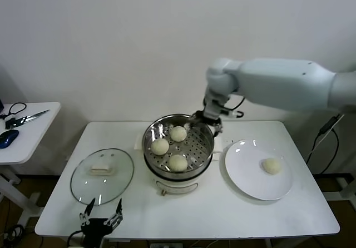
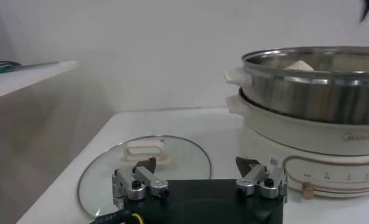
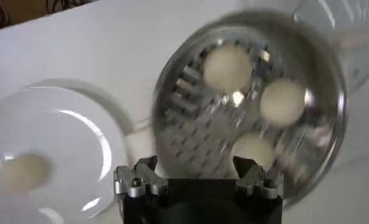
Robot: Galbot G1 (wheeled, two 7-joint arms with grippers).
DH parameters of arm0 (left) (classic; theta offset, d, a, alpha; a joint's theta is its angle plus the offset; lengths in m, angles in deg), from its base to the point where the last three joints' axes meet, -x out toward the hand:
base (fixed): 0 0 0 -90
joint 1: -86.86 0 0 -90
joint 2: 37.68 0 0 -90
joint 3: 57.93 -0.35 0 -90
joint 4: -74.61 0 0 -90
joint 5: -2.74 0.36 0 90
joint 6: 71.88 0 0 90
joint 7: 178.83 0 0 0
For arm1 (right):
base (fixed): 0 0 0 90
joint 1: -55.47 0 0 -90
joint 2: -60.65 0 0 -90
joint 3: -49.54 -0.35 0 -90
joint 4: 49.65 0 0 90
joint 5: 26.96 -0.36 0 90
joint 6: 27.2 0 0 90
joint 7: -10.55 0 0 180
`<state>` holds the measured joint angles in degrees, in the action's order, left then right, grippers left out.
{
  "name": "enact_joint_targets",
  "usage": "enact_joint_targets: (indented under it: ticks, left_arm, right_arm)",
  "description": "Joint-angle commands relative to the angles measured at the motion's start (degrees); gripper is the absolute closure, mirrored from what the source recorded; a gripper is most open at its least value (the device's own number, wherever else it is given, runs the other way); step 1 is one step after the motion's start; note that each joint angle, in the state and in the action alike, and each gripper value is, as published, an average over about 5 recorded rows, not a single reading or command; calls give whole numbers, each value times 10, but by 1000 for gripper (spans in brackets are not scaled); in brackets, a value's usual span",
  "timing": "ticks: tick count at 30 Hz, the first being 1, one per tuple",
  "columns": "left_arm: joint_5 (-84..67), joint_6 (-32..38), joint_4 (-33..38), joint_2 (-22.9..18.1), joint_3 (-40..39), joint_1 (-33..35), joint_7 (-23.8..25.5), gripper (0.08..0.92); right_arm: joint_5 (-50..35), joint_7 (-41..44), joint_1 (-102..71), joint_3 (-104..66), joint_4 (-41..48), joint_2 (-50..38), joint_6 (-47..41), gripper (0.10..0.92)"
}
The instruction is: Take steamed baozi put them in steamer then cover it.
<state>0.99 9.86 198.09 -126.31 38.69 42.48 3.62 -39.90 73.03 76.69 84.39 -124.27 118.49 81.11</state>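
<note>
On the side table at far left lie scissors (image 1: 22,118) and a blue mouse (image 1: 8,138). My left pincer (image 1: 100,213) hovers well above the near edge of the worktop (image 1: 222,209), fingers apart and holding nothing, just in front of the cover (image 1: 102,175), which lies flat on the worktop left of the steamer (image 1: 178,148). The cooker base carries a brand mark (image 2: 358,137) that I cannot read with certainty. Three steamed baozi (image 1: 178,162) sit on the perforated floor. My right arm reaches in from the right, wrist bent downward, with my right pincer (image 1: 204,121) above the steamer's far rim, fingers apart and empty. The fourth bun (image 1: 272,165) lies on the white plate (image 1: 245,175) right of the steamer.
</note>
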Motion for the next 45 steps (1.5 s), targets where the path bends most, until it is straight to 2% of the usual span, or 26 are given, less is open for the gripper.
enact_joint_targets:
  ticks: [1,8,19,45]
  left_arm:
    - [0,1,-1,0,0,1,0,177]
    - [-7,-9,1,2,-2,-7,3,177]
    - [-8,-7,-1,2,1,-1,3,177]
    - [-2,-5,-6,-3,6,4,2,177]
  right_arm:
    - [-60,51,0,60,40,-203,-126,203]
    - [42,38,-160,-70,67,-258,-162,203]
    - [123,13,-361,-271,160,-224,-188,203]
    - [150,-18,-464,-378,248,-147,-203,203]
